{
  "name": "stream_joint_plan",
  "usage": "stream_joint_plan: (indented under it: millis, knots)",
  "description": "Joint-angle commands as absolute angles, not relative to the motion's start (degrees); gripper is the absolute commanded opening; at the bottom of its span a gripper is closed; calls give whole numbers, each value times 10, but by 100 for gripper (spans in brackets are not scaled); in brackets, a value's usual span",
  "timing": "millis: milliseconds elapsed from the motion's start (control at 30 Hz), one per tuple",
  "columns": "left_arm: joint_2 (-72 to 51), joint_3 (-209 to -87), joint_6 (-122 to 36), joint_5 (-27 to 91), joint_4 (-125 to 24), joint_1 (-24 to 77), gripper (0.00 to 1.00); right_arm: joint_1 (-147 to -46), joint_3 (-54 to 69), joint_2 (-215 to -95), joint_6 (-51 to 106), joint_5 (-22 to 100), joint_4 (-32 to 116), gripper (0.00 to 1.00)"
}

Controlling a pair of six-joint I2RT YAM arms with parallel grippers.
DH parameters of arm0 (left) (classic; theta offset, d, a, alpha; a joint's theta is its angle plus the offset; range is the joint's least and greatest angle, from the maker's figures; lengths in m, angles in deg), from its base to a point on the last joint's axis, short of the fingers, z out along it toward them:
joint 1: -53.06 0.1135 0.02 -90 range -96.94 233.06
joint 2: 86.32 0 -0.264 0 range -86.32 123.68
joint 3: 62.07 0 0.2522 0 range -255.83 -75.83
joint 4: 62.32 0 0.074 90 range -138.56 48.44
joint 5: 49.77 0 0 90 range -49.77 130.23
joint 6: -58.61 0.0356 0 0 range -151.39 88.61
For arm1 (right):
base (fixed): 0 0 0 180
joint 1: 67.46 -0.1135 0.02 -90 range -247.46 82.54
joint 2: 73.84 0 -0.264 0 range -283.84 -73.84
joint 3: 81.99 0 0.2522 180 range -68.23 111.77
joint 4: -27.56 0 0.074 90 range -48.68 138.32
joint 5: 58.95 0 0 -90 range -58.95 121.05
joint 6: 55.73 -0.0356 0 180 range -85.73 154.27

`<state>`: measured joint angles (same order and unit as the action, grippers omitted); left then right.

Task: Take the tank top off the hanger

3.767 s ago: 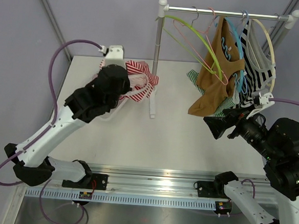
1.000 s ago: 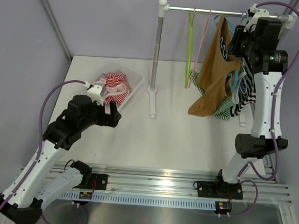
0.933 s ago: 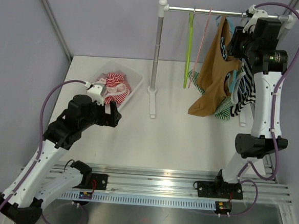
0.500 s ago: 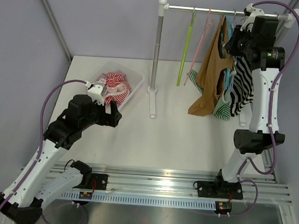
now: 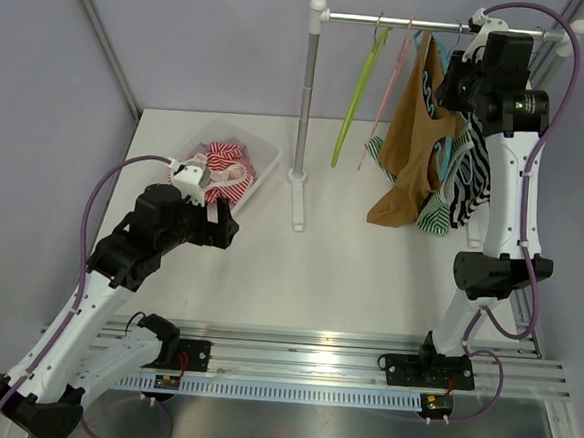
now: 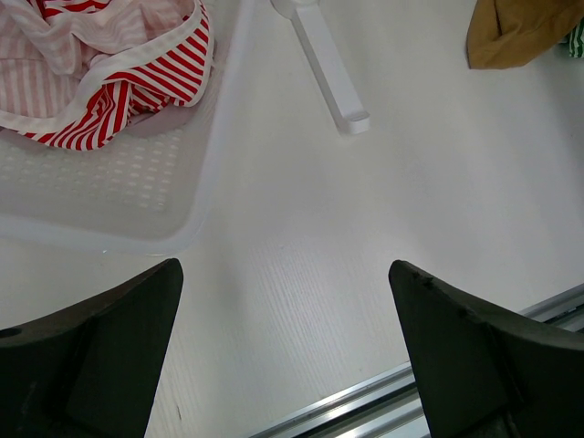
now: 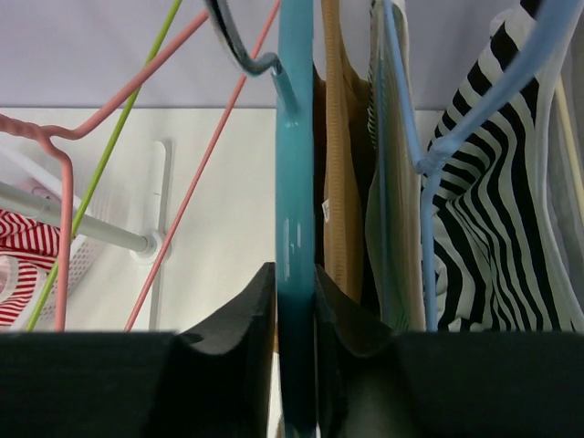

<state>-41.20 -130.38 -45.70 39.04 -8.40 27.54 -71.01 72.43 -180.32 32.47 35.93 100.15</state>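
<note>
A brown tank top (image 5: pixel 407 152) hangs from a teal hanger (image 7: pixel 295 173) on the rail (image 5: pixel 416 23) at the back right. My right gripper (image 5: pixel 451 90) is raised beside the rail. In the right wrist view, the right gripper (image 7: pixel 295 274) is shut on the teal hanger's arm, and the brown tank top (image 7: pixel 339 182) hangs just right of it. My left gripper (image 5: pixel 223 226) hovers over the table's left side. In the left wrist view the left gripper (image 6: pixel 285 269) stands wide open with nothing between its fingers.
A green hanger (image 5: pixel 356 88) and a pink hanger (image 5: pixel 390 86) hang bare and swung leftward. A black-and-white striped top (image 5: pixel 472 177) on a light blue hanger (image 7: pixel 429 155) hangs right of the brown one. A clear bin (image 5: pixel 266 159) holds red-striped clothes (image 5: pixel 225 166). The rack's post (image 5: pixel 306 110) stands mid-table.
The right gripper has closed on the teal hanger and drawn it slightly left. The green and pink hangers have swung further left. The left arm has moved lower and its gripper has opened.
</note>
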Motion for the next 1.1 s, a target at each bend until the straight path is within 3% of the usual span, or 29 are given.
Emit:
stream_joint_plan:
  millis: [0,200,300,1067]
  knots:
    - [-414,-1300,-446,378,-111,273,99,-731,756,-1805,339,314,1016,24]
    - [-415,-1299,-446,376,-111,273,99,-759,777,-1819,362,243,1028,14]
    - [-415,-1298,-446,375,-111,273,99,-765,785,-1819,363,221,1027,0]
    - [-425,-1296,-447,371,-113,273,99,-765,782,-1732,294,302,946,0]
